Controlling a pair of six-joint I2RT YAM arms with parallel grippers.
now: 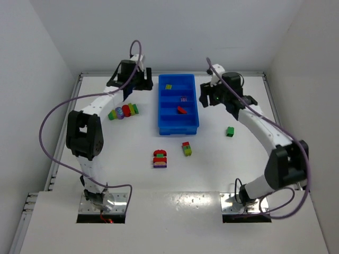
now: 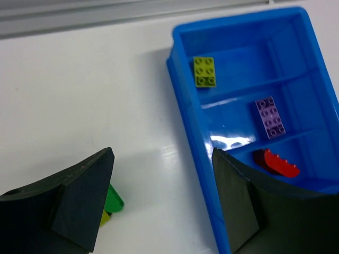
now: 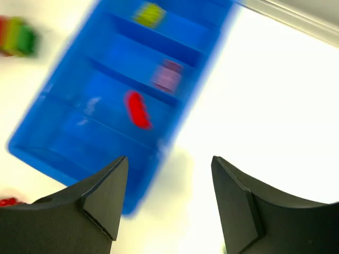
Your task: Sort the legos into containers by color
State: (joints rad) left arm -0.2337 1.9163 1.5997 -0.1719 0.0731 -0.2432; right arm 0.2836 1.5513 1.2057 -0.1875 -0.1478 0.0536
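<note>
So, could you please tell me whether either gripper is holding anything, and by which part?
Nothing is held: the left gripper and the right gripper both stand open and empty.

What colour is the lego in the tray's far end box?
That lego is yellow-green; the left wrist view shows it best.
</note>
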